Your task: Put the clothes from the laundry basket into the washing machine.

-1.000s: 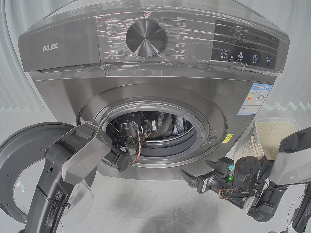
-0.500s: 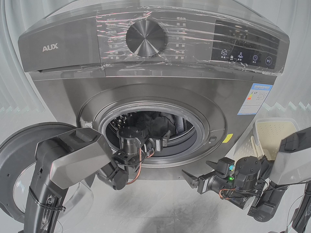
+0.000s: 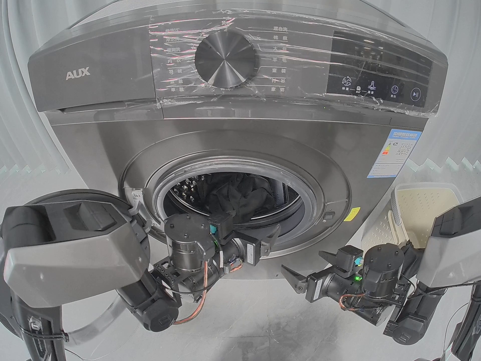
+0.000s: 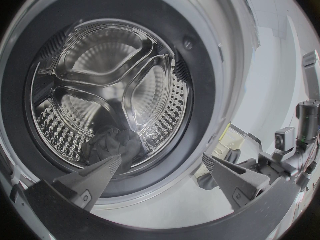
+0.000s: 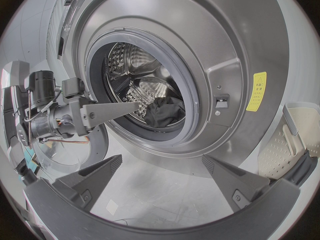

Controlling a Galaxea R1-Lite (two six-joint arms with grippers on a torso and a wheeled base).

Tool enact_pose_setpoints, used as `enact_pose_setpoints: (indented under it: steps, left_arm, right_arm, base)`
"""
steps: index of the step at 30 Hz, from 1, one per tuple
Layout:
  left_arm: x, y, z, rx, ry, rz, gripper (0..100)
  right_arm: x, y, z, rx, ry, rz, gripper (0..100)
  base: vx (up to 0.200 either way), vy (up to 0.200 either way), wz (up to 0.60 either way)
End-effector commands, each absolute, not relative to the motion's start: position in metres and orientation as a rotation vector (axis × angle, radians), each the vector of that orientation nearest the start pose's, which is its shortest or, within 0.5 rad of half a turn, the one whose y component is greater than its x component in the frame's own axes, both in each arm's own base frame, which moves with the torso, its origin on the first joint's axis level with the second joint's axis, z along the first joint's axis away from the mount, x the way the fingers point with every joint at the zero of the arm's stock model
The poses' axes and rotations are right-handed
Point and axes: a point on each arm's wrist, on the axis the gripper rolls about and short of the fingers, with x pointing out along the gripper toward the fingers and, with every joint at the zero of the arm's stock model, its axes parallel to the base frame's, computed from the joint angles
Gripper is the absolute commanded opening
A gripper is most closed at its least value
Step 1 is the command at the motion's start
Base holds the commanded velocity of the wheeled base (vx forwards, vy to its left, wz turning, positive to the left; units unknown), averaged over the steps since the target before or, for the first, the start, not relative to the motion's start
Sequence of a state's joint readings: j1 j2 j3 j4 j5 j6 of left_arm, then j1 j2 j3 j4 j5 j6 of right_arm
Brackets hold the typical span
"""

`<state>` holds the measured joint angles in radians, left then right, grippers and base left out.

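The grey washing machine [image 3: 240, 141] stands with its drum open. A dark crumpled garment [image 3: 235, 196] lies at the bottom of the drum, also seen as the dark garment [image 4: 113, 147] and the dark garment [image 5: 165, 110]. My left gripper [image 3: 268, 239] hangs open and empty just outside the lower rim of the opening; its own view has the left gripper [image 4: 160, 159] facing the drum. My right gripper [image 3: 303, 264] is open and empty, low in front of the machine's right side, with the right gripper [image 5: 161, 159] above the floor. The cream laundry basket [image 3: 426, 211] stands to the right.
The machine's round door [image 5: 96, 140] is swung open to the left, behind my left arm. The basket wall [image 5: 293, 134] stands close beside my right arm. Pale floor [image 3: 260, 317] lies free in front of the machine.
My left gripper has pulled back out of the drum, toward me and upward, leaving the dark garment inside. The right arm has stayed put.
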<state>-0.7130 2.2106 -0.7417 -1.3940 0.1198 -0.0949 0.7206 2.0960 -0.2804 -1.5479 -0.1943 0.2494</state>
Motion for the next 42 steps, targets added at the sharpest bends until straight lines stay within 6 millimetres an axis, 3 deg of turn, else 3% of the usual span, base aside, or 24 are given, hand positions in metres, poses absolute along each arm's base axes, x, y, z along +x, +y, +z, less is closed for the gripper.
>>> enact_pose_setpoints:
  steps: [1,5,9,17,21,30,31,35,42]
  left_arm:
    - [0.272,-0.235,0.08,-0.066,0.087,-0.605,100]
    - [0.28,-0.234,0.069,-0.053,0.118,-0.587,100]
    - [0.31,-0.23,0.031,-0.029,0.169,-0.546,100]
    - [0.361,-0.232,-0.002,-0.022,0.17,-0.49,100]
    - [0.377,-0.238,-0.013,-0.009,0.166,-0.477,100]
    - [0.415,-0.225,-0.025,0.006,0.146,-0.403,100]
    - [0.416,-0.224,-0.026,0.006,0.146,-0.4,0]
    - [0.418,-0.225,-0.025,0.004,0.136,-0.402,0]
    - [0.449,-0.231,0.006,-0.081,0.006,-0.307,0]
  right_arm:
    - [0.213,0.181,0.044,0.122,0.308,0.488,100]
    - [0.213,0.181,0.044,0.122,0.31,0.488,100]
    - [0.212,0.181,0.043,0.124,0.314,0.488,100]
    - [0.213,0.182,0.043,0.131,0.314,0.489,100]
    - [0.213,0.182,0.042,0.129,0.318,0.49,100]
    - [0.213,0.182,0.044,0.134,0.312,0.491,100]
    - [0.213,0.182,0.044,0.134,0.312,0.491,100]
    - [0.213,0.182,0.043,0.135,0.314,0.491,100]
    - [0.213,0.182,0.044,0.141,0.315,0.49,100]
  base:
    - [0.0,0.0,0.0]
    - [0.0,0.0,0.0]
    - [0.0,0.0,0.0]
    - [0.0,0.0,0.0]
    - [0.0,0.0,0.0]
    - [0.0,0.0,0.0]
    - [0.0,0.0,0.0]
    - [0.0,0.0,0.0]
    - [0.0,0.0,0.0]
